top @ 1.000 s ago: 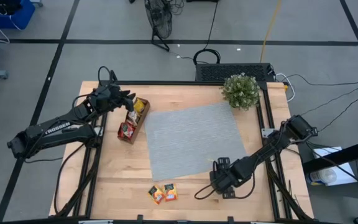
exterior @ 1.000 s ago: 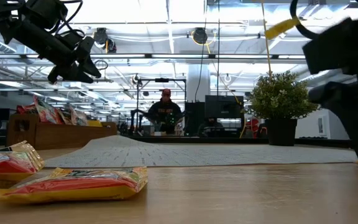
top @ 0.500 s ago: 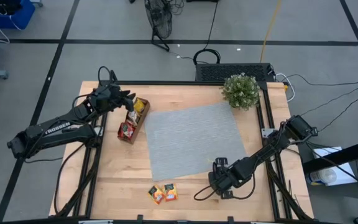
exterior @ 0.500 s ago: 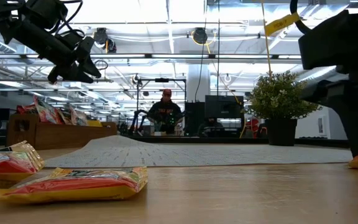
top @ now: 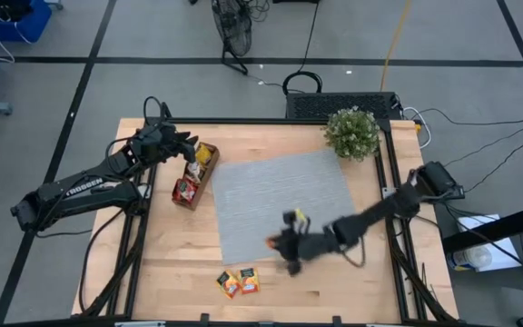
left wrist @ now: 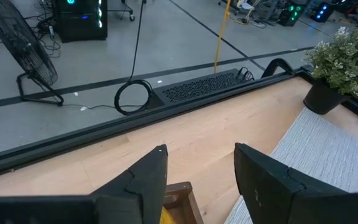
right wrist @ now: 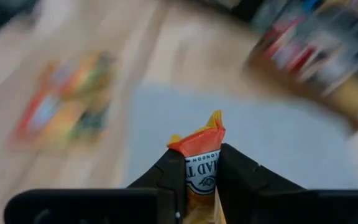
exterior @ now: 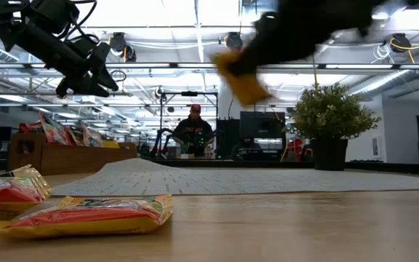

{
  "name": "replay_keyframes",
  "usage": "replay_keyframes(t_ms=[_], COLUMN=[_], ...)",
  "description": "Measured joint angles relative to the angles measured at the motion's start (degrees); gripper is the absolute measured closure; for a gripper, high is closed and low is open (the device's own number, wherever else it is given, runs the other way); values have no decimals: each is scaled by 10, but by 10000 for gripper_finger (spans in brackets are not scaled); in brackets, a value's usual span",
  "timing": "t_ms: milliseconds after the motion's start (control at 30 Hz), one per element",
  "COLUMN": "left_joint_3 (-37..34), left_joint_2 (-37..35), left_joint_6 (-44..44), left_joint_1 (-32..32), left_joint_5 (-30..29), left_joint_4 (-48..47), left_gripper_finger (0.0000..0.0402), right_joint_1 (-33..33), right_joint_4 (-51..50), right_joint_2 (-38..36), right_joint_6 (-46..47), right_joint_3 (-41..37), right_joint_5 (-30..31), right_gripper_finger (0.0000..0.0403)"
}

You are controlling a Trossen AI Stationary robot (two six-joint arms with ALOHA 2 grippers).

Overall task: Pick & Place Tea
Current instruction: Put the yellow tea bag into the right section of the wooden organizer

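My right gripper (top: 286, 243) hangs over the near edge of the grey mat (top: 284, 195), shut on an orange tea sachet (right wrist: 199, 144), which also shows blurred in the low view (exterior: 243, 81). My left gripper (top: 185, 145) waits open above the far end of the wooden tray (top: 192, 177), its fingers apart with nothing between them (left wrist: 197, 171). The tray holds several sachets standing in its compartments. Two more sachets (top: 239, 282) lie flat on the table near its front edge. My right gripper pinches the orange sachet between its two fingers, on its two flat faces (right wrist: 201, 167). The sachet's crimped end (right wrist: 197, 138) sticks out past the fingertips. The fingers slant down toward the table's left. The sachet is lifted clear of table and mat.
A potted plant (top: 350, 133) stands at the table's far right corner. The mat covers the table's middle. In the low view the loose sachets (exterior: 78, 215) lie close in front, and a person (exterior: 193, 132) sits in the room behind.
My right gripper has taken hold of the orange sachet at the table's near right, lifted it clear and swung fast toward the table's left, over the mat's near edge. Its wrist has tipped up from pointing down to a shallow slant.
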Motion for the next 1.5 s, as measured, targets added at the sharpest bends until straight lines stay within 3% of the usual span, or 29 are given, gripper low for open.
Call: replay_keyframes(t_ms=[133,233,367,700,833,933,1033,1167,1333,1500], left_joint_3=[0,0,0,0,0,0,-18,-38,-45,-46], left_joint_2=[0,0,0,0,0,10,44,108,185,232], left_joint_6=[0,0,0,0,-59,-84,-72,-65,-47,94], left_joint_1=[0,0,0,0,0,-1,-20,-58,-99,-139], left_joint_5=[0,0,0,0,3,73,155,183,221,451], left_joint_4=[0,0,0,16,73,95,178,293,386,446], left_gripper_finger=[215,215,215,215,215,215,215,215,215,215], right_joint_1=[-94,-167,-233,-272,-279,-279,-279,-279,-278,-281], right_joint_4=[190,308,364,389,391,390,402,434,449,472], right_joint_2=[10,37,44,43,43,43,43,43,43,38], right_joint_6=[-92,-98,-96,-150,-156,-158,-162,-161,-161,-113], right_joint_3=[3,2,2,2,2,2,2,2,2,2], right_joint_5=[-70,-153,-229,-236,-236,-237,-268,-334,-345,-411], right_gripper_finger=[340,341,339,338,341,340,338,338,338,345])
